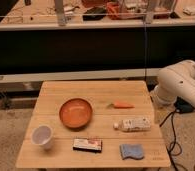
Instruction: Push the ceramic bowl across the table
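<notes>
Background: dark panelled wall behind the table, with a cluttered bench (91, 12) along the top of the view; speckled floor below.
Table (56, 95): light wood, planked top, rectangular, centred in view.
Robot arm (181, 85): white, rounded segment just beside the table's right edge, above black cables (177, 145) on the floor.
Gripper: at the lower, inner end of the arm segment, fingers hard to make out; cannot tell whether the claw is spread or pressed together.
Ceramic bowl (76, 112): orange-brown, darker rim, upright, near the table's middle, slightly left; touching nothing.
Plastic bottle (132, 123): pale, lying on its side, right of the bowl.
White cup (42, 136): upright, front-left area, apart from the bowl.
Flat box (87, 145): dark with a white label, lying flat near the front edge, in front of the bowl.
Blue sponge (131, 151): front-right, in front of the bottle.
Carrot (122, 105): small, orange, lying right of the bowl, behind the bottle.
</notes>
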Available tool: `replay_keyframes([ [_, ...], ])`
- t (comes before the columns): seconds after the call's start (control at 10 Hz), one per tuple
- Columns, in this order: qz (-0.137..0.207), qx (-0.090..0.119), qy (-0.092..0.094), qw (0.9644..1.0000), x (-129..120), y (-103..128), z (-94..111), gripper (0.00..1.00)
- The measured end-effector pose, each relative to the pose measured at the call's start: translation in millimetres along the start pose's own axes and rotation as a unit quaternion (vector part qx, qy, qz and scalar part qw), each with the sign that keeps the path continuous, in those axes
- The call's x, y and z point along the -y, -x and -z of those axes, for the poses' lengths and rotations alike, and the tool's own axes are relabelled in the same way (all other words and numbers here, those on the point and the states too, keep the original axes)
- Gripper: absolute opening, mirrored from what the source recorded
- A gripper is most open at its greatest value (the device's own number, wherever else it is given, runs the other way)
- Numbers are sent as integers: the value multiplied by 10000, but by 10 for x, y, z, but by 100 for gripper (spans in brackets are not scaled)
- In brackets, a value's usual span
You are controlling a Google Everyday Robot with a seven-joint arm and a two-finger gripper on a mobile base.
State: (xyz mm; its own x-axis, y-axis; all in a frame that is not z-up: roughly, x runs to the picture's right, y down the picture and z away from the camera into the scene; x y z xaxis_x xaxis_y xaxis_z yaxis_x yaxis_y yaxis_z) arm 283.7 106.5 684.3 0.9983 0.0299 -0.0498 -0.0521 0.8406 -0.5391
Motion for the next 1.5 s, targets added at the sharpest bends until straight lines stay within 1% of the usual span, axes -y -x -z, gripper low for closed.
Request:
replay_keyframes([
  [0.6, 1, 0, 0, 10000, 0, 1, -1, 80],
  [0.7, 26, 12, -29, 10000, 2, 28, 13, 80],
  [0.9, 228, 91, -145, 9996, 44, 248, 56, 80],
  [1.1, 497, 206, -301, 9981, 100, 682, 124, 80],
  [1.3, 684, 257, -375, 9966, 125, 909, 178, 80],
  [1.5, 943, 299, -438, 9941, 132, 1193, 204, 80],
])
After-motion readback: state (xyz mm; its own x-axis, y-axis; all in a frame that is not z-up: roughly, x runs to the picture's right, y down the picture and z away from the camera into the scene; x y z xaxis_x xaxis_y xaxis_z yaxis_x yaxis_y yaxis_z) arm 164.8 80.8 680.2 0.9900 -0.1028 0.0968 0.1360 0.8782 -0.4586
